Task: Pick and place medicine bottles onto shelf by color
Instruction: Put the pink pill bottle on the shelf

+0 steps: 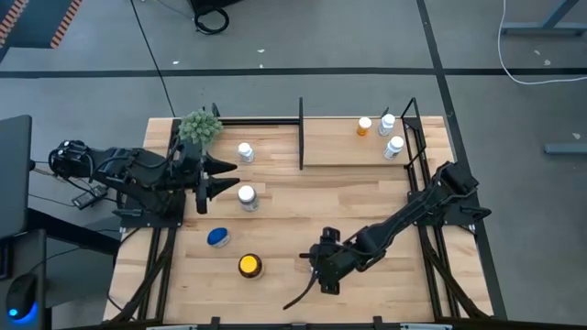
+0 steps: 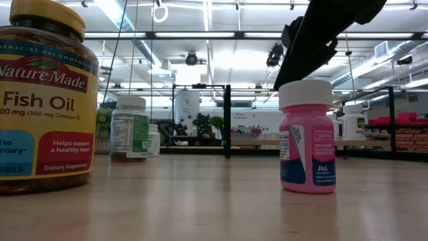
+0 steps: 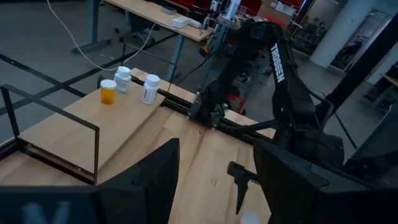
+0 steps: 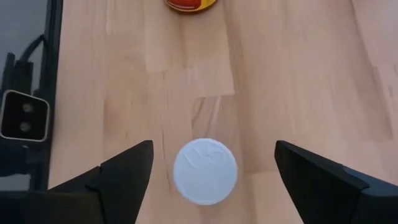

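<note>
High view: right arm stretched low across the counter [image 1: 367,206], its right gripper [image 1: 323,266] above a pink bottle, fish-oil bottle [image 1: 249,266] beside it; left arm folded by the plant, left gripper [image 1: 223,179] jaws partly parted with nothing visibly between them, a white-capped bottle [image 1: 247,196] just beyond the tips. Low view: pink bottle [image 2: 307,136] upright on the counter under the arm. Right wrist view: jaws wide open, white cap [image 4: 204,171] centred between them, untouched.

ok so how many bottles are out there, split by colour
blue-lidded bottle: 1
yellow-lidded bottle: 1
orange bottle: 1
pink bottle: 1
other white-capped bottles: 4
total: 8
</note>
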`<state>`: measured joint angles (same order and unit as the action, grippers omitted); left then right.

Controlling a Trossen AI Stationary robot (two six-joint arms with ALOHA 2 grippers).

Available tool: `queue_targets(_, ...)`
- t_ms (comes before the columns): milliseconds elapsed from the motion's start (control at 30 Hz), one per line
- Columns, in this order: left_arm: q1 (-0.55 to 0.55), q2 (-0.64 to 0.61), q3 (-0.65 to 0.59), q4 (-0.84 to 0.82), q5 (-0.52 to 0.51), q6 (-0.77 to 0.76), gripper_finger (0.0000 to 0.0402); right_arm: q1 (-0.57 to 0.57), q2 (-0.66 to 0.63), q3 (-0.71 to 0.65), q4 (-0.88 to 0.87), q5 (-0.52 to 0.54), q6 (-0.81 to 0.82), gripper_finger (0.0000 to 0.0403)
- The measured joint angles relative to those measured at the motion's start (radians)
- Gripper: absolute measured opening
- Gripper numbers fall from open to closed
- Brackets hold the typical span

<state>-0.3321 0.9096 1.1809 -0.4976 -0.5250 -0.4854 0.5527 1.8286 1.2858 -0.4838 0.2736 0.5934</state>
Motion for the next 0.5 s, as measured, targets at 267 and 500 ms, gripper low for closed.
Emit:
queue_targets(267, 0.000, 0.000, -0.001, -0.006, -0.001, 0.000, 0.0210, 0.004, 0.023, -0.001, 0.006, -0.010, -0.045, 0.0342)
queue_targets(500, 0.000, 0.000, -0.001, -0.012, -0.001, 0.000, 0.0211, 0.019, 0.052, -0.002, 0.012, -0.027, -0.058, 0.0342)
